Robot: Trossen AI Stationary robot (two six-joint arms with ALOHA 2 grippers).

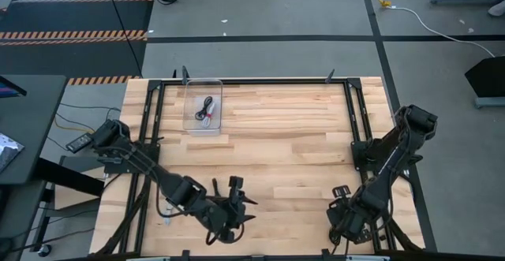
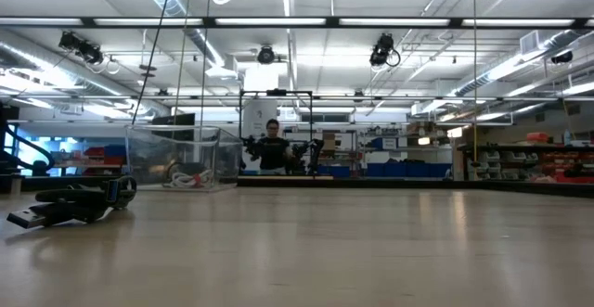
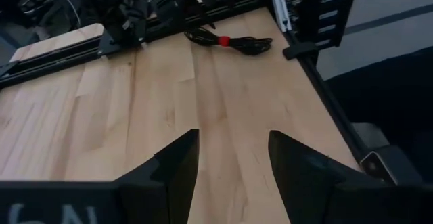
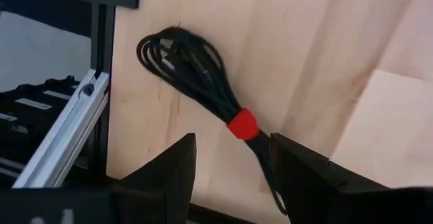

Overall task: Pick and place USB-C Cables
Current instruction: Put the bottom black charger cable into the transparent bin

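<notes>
A black USB-C cable bundle with a red tie (image 4: 203, 75) lies flat on the wood by the table's right rail, also seen as a cable (image 1: 341, 192) (image 3: 226, 41). My right gripper (image 4: 233, 166) (image 1: 347, 214) is open just short of it, and the bundle's thin tail runs between the fingers, apart from them. My left gripper (image 3: 233, 160) (image 1: 237, 202) is open over bare wood near the table's near edge. A clear bin (image 1: 203, 106) (image 2: 181, 159) at the far left holds coiled cables, dark and pale. Another dark bundle (image 2: 74, 203) lies on the table.
Black metal rails (image 1: 355, 127) frame the tabletop, and one (image 4: 67, 129) runs close beside the red-tied bundle. The middle of the table (image 1: 284, 135) is bare wood. A person (image 2: 272, 149) stands far behind the table in the room.
</notes>
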